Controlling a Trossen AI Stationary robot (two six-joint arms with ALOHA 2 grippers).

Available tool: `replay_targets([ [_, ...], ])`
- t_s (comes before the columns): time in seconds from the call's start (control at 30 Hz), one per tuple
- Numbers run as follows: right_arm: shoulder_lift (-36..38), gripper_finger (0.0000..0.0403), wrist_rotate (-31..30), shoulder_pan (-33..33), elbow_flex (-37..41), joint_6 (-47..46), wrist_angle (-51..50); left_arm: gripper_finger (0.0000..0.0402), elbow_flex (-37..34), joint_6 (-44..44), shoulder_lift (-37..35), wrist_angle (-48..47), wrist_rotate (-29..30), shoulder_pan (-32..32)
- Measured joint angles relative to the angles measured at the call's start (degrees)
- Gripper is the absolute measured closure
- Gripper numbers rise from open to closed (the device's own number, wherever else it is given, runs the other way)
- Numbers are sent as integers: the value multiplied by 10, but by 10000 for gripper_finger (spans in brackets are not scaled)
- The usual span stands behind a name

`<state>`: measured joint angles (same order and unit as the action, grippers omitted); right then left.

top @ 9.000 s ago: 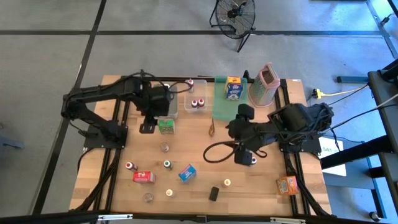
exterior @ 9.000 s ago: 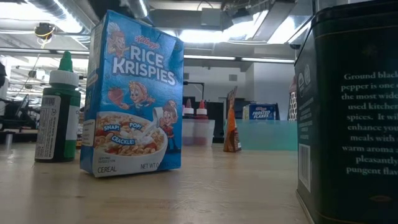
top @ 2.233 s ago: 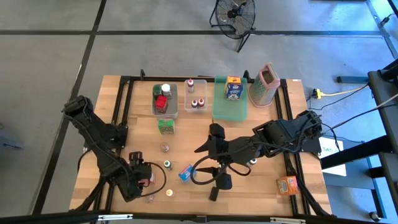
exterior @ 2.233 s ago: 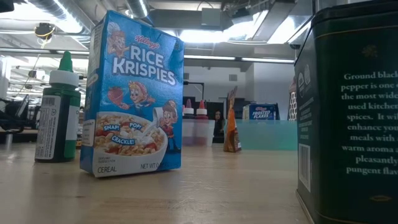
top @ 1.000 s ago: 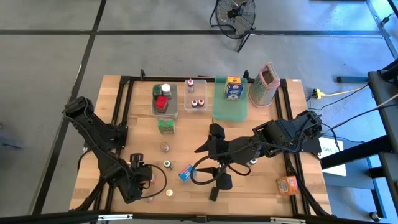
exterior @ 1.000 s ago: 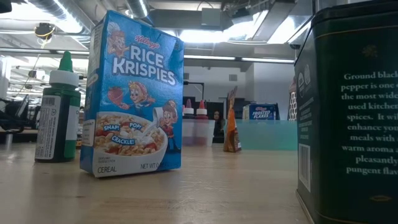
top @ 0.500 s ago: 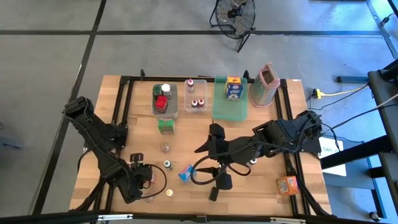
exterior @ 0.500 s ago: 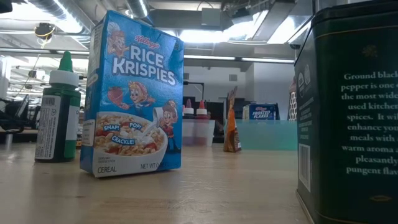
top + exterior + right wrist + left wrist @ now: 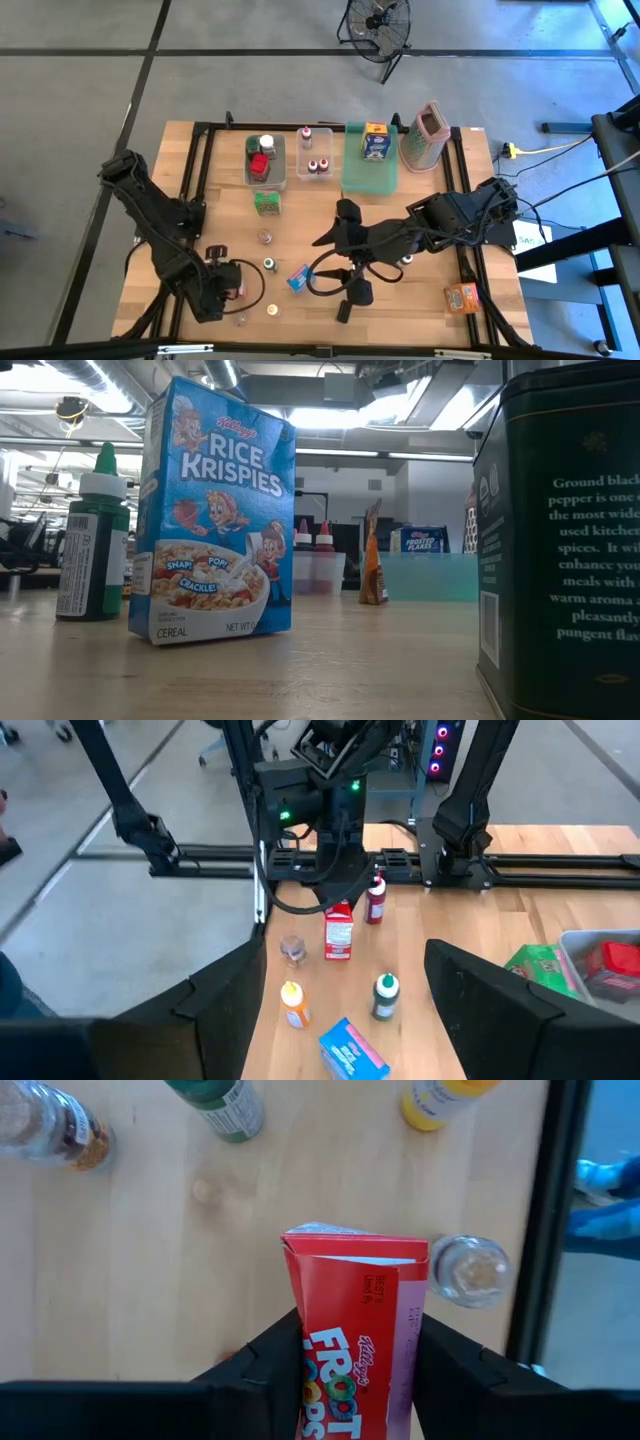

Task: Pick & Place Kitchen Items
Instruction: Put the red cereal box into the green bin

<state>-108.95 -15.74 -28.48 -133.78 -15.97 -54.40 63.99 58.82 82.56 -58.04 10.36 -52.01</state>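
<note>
Seen from above, a wooden counter (image 9: 420, 310) holds scattered kitchen items. The left gripper (image 9: 236, 288) sits low at the near left corner, over a red cereal box (image 9: 240, 291), with a small clear jar (image 9: 239, 318) just beside it. The right gripper (image 9: 330, 285) hangs over the near middle, beside a blue cereal box (image 9: 299, 277) and a dark tin (image 9: 343, 310). At the far side stand two clear bins (image 9: 265, 160), a green tray (image 9: 370, 160) and a pink grater (image 9: 424, 135).

From counter height, neither arm shows. A Rice Krispies box (image 9: 215, 510) stands upright, a green-capped bottle (image 9: 92, 540) to its left and a dark pepper tin (image 9: 565, 530) close on the right.

Looking past the left wrist, the dark fingers (image 9: 280, 1370) press both sides of the red Froot Loops box (image 9: 355, 1330), gripping it while it stands on the wood. The clear jar (image 9: 470, 1270) sits just beside it, close to the black frame rail (image 9: 550, 1220).

Looking past the right wrist, its own fingers (image 9: 230, 990) stand wide apart, holding nothing. Farther off, the left arm's gripper (image 9: 340, 895) is down over the red box (image 9: 339, 935).

The hold looks to be on the upper part of a light cardboard box, so it may buckle or tilt in the grip as it rises. A tilt or swing on lifting could knock the neighbouring jar against the rail.
</note>
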Motion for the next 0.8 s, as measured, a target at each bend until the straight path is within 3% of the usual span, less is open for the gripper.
replay_targets([
  [0.43, 0, 128, 1, 2, 0, -18, -11, 256, 0, -26, -82, -3, -117, 76],
  [0.57, 0, 128, 42, -1, 0, -29, -11, 256, 0, -31, -122, -2, -125, 95],
  [0.8, 0, 128, 46, -1, 0, -32, -26, 256, 45, -68, -182, -9, -119, 124],
])
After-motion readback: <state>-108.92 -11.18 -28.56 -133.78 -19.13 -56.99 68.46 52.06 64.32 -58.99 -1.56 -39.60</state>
